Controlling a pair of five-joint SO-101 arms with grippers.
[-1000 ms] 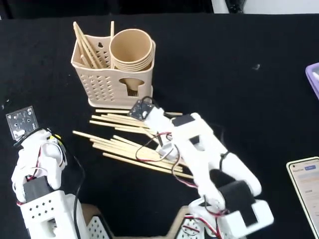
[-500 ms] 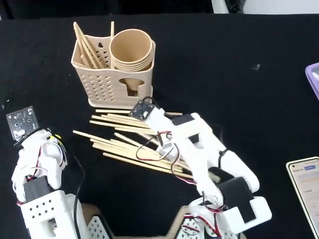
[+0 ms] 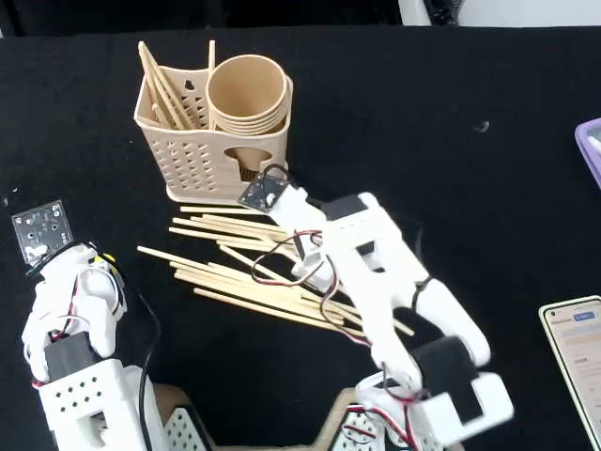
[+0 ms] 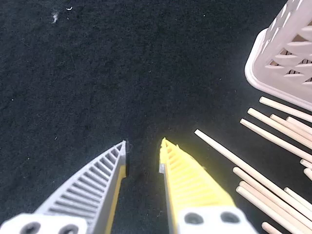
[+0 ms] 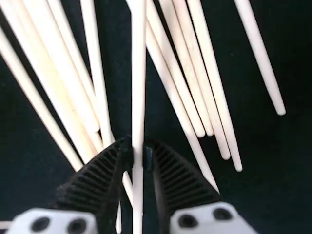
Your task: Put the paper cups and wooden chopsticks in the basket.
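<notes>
The beige basket (image 3: 192, 155) stands at the back left, holding stacked paper cups (image 3: 246, 94) and a few wooden chopsticks (image 3: 164, 85). Many loose chopsticks (image 3: 235, 282) lie in a pile in front of it. My right gripper (image 5: 138, 146) is above the pile, shut on one chopstick (image 5: 138, 73) that runs up between the black fingers; in the high view that arm (image 3: 366, 263) leans over the pile. My left gripper (image 4: 144, 146) hovers open over bare black cloth, left of the pile, with the basket's corner (image 4: 287, 53) farther ahead.
A small dark card (image 3: 42, 230) lies at the left edge near the left arm (image 3: 75, 310). A phone (image 3: 575, 352) and a purple object (image 3: 592, 141) sit at the right edge. The black table behind and right of the basket is open.
The right arm's wrist has shifted up and toward the basket, and one chopstick now slants apart from the pile. The left arm has not moved.
</notes>
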